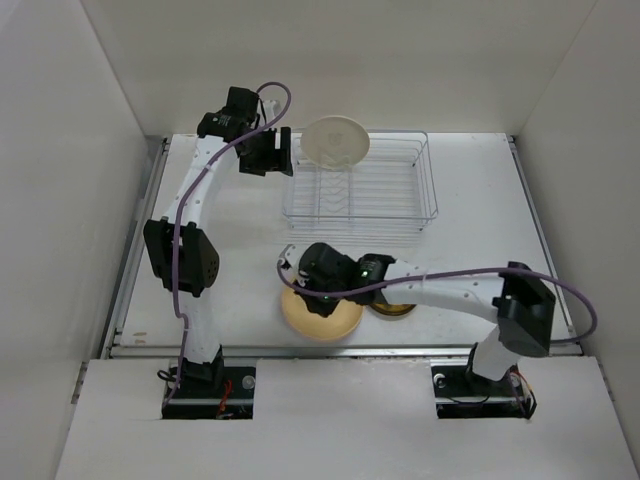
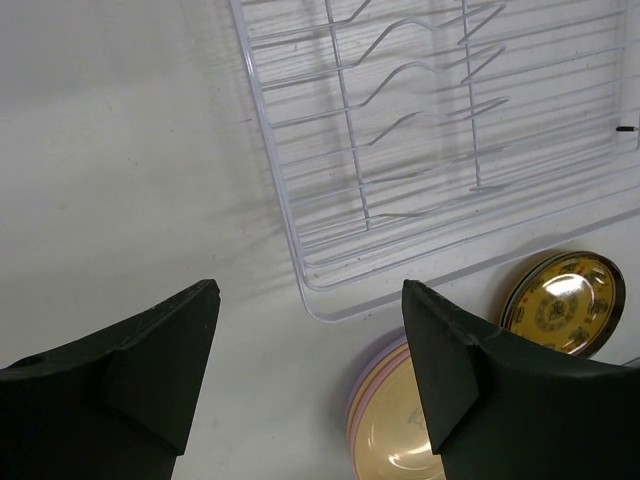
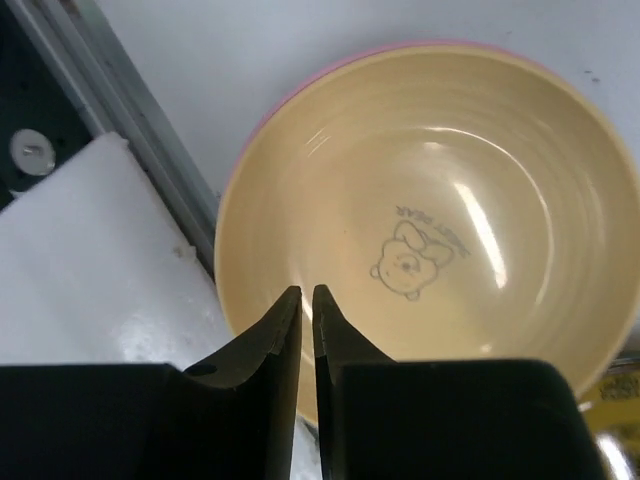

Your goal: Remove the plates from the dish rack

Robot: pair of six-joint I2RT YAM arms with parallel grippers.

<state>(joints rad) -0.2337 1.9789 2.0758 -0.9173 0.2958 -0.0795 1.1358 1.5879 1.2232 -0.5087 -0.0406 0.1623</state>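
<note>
My left gripper (image 1: 282, 152) hangs over the far left of the white table (image 1: 480, 200), just beside the left end of the rectangular silver-white wire dish rack (image 1: 362, 192). Its jaws stand wide apart with nothing between them; in the left wrist view bare tabletop, the rack's near corner and the edge of the plate stack show through the gap. One round cream plate (image 1: 336, 140) stands upright in the far left corner of the rack, close to these fingers but not touching them. The other slots in the rack hold no plates.

My right gripper (image 3: 307, 292) reaches across to the near middle of the table, over a stack of plates that lies flat there. Its jaws are drawn together to a thin slit and I see nothing caught in it. Under the tips is the round yellow-tan plate (image 3: 430, 200) on top of the stack, with a little bear drawing (image 3: 410, 262) in its middle. The rim of a pink plate (image 3: 400, 48) shows beneath it, and a lavender plate (image 2: 353, 405) is below that. The small dark amber patterned plate (image 2: 565, 303) lies flat on the table just beside the stack, on its right.
</note>
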